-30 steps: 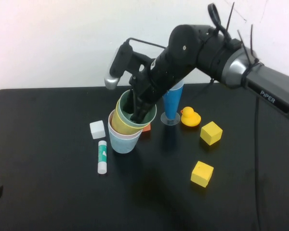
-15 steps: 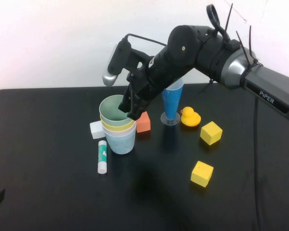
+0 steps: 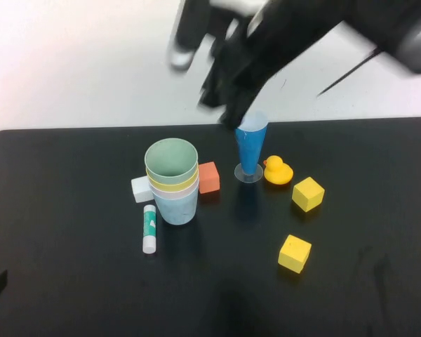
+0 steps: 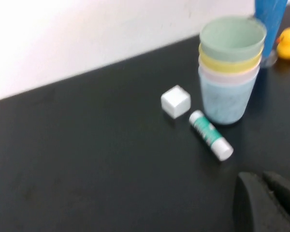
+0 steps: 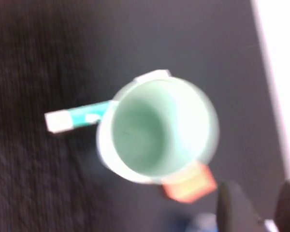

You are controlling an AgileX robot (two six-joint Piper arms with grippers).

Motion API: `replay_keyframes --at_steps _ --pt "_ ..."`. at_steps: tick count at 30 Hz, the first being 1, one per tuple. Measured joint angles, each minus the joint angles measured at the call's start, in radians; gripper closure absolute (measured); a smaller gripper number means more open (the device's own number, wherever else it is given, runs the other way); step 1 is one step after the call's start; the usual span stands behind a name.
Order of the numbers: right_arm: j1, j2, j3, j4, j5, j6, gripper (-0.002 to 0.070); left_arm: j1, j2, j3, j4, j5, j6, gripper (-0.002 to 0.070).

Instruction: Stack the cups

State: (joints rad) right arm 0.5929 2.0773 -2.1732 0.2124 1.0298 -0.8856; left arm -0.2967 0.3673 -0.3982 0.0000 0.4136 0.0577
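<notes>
Where the right claw (image 3: 228, 105) sat at the green cup's rim half a second ago, it's now lifted up and slightly right, above the blue cone glass (image 3: 251, 146), holding nothing, fingers (image 5: 237, 205) apart. Cups (image 3: 172, 181) are nested upright mid-surface (image 3: 70, 281): matte tapered tumblers, green in yellow in pink in light blue. Left claw (image 4: 268, 203) parked near-left, fingers together.

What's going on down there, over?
Right gripper open, empty, high above table. Left gripper shut, parked high. Cups stacked, green on top. Nothing in the way.
</notes>
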Motion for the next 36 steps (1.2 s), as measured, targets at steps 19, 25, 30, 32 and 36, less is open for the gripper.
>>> replay_keyframes --at_steps 19,25,30,32,36 --pt "0.0 -0.933 0.804 -0.23 -0.107 0.303 0.0633 0.0 -0.381 0.15 -0.016 -0.159 0.004 0.0675" --pt "0.0 -1.243 1.241 -0.25 -0.284 0.347 0.0641 0.0 -0.381 0.15 -0.016 -0.155 0.004 0.0675" --pt "0.0 -1.444 1.562 -0.256 -0.401 0.424 0.066 0.0 -0.381 0.15 -0.016 -0.125 0.002 0.0675" --pt "0.0 -1.514 1.653 -0.256 -0.44 0.452 0.0663 0.0 -0.381 0.15 -0.016 -0.124 0.002 0.0675" --pt "0.0 -1.623 1.782 -0.256 -0.489 0.475 0.0664 0.0 -0.381 0.15 -0.018 -0.11 0.002 0.0675"
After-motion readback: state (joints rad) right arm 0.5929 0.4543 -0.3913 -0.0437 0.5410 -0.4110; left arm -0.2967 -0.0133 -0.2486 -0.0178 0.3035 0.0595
